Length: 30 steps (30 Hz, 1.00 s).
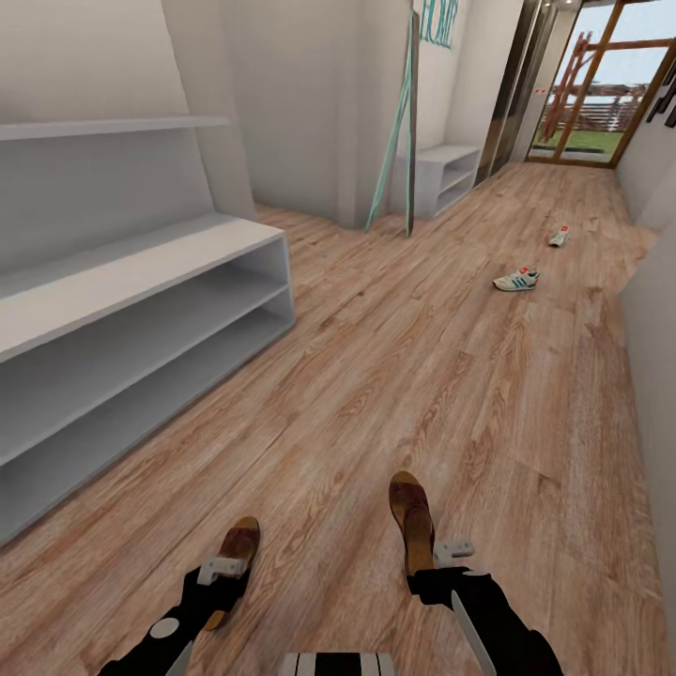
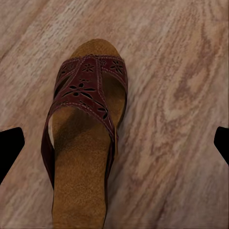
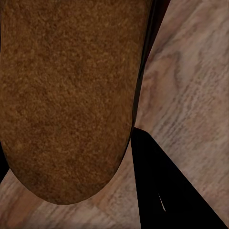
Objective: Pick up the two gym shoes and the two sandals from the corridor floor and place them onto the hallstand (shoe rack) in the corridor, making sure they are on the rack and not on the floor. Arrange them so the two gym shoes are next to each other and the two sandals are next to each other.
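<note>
Corridor floor [image 1: 394, 376]: we log two sandals, left sandal [image 1: 238, 547] under our left claw [image 1: 222, 569], fingers spread wide apart; right sandal [image 1: 410, 514] at our right claw [image 1: 441, 560], spacing impossible to tell. Two gym shoes [image 1: 517, 279] lie far ahead, apart. Hallstand [image 1: 141, 310] stands left.

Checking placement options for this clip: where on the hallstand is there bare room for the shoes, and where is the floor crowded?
The hallstand is bare on its flat top and both open tiers. Wide bare floor lies between it and the two gym shoes far down the corridor. It is crowded near the robot: the left gripper and right gripper sit at the two sandals.
</note>
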Available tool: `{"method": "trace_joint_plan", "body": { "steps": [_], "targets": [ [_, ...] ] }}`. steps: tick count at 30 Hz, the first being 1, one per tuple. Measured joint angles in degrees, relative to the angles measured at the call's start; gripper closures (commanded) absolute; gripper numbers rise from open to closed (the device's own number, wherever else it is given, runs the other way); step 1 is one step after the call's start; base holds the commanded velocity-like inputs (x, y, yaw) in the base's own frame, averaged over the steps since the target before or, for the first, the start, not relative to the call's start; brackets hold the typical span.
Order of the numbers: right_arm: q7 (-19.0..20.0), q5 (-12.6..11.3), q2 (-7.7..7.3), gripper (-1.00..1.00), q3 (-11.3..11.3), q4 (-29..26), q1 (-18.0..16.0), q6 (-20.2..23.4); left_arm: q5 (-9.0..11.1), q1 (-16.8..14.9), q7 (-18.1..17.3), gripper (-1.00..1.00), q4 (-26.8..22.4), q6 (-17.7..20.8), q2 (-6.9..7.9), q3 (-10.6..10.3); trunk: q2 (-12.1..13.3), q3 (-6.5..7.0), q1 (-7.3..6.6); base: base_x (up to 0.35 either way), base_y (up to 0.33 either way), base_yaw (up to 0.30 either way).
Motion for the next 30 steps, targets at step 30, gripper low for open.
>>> {"method": "trace_joint_plan", "body": {
  "steps": [30],
  "targets": [
    [-0.12, 0.07, 0.04, 1.00, -0.06, -0.25, 0.00, 0.04, 0.25, -0.08, -0.05, -1.00, 2.25, -2.53, 1.41, 0.14, -0.12, -3.29, 0.23, 0.000, 0.000, 0.000]
  ]
}}
